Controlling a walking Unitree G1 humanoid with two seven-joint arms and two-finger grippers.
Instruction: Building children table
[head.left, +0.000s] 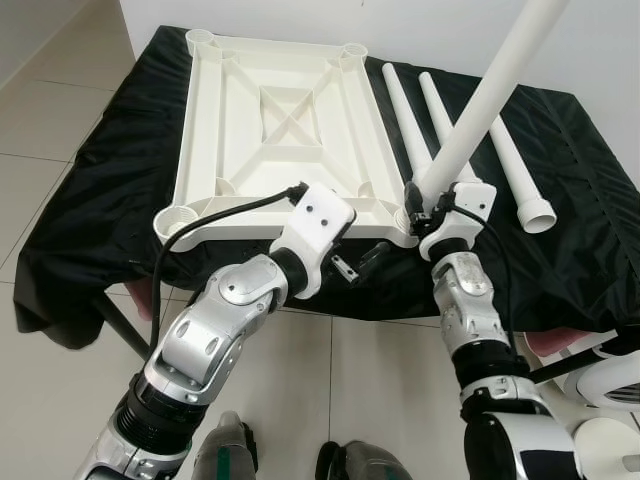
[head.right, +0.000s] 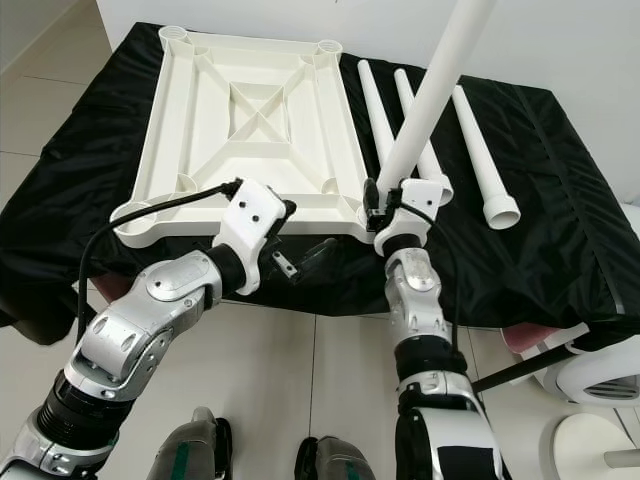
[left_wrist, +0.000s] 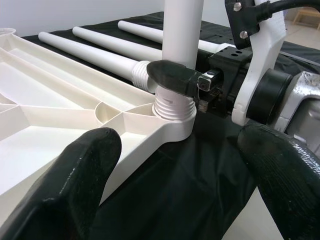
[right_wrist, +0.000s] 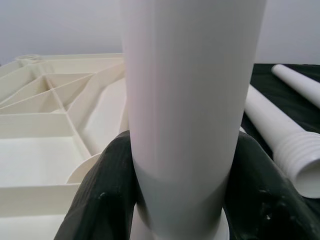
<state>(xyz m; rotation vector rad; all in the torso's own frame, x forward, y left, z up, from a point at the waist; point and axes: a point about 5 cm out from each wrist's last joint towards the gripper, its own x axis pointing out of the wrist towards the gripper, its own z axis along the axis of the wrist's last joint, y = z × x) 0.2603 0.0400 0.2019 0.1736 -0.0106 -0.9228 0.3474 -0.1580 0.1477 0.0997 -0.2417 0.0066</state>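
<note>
White table panel (head.left: 280, 130) lying upside down on the black-draped tabletop (head.left: 90, 190), ribs and corner sockets facing up so the legs can be fitted from above. Three spare legs (head.left: 500, 150) laid side by side on the cloth to the right of the panel, threaded ends toward the near edge, within easy reach for later.

One leg (head.left: 490, 95) standing up in the near right corner socket (left_wrist: 172, 112), leaning slightly toward the far right. Threaded end seated in the socket, with several ridges of thread showing above the rim in the left wrist view, so probably not screwed fully home yet. Gripped low, just above the thread, likely for control while turning it straight into the socket.

Right claw (head.left: 432, 205) closed around that leg just above the socket, one black finger (right_wrist: 107, 195) pressed to each side of the white tube.

Left claw (head.left: 360, 262) hovering at the near edge of the panel, just left of the same corner, aimed toward the socket. Fingers (left_wrist: 75, 185) spread wide apart, holding nothing and touching nothing, seemingly placed to steady the panel or watch the joint.

Next step, by the look of it: more turning until the thread disappears.
</note>
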